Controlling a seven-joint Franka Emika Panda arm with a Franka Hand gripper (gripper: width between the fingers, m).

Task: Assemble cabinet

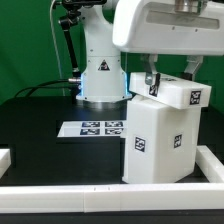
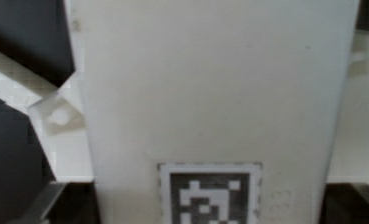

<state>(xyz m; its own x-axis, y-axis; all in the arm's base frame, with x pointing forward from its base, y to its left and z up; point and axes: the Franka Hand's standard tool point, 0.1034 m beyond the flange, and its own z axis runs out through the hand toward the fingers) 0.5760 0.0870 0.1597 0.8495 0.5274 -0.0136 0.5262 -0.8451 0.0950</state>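
Observation:
The white cabinet body [image 1: 158, 145] stands upright on the black table at the exterior view's right, with a tag on its front. A white top panel [image 1: 182, 95] with tags lies slightly tilted on top of it. My gripper [image 1: 170, 78] comes down from above and straddles this panel, one finger [image 1: 149, 80] on each side, shut on it. In the wrist view the panel [image 2: 207, 90] fills the middle, with a tag [image 2: 211, 195] near my gripper [image 2: 211, 208]. A white edge of the cabinet [image 2: 53, 115] shows beside it.
The marker board [image 1: 95, 128] lies flat on the table in front of the white robot base [image 1: 100, 75]. White rails [image 1: 100, 194] run along the near edge and the exterior view's right side [image 1: 208, 160]. Cables hang behind the base.

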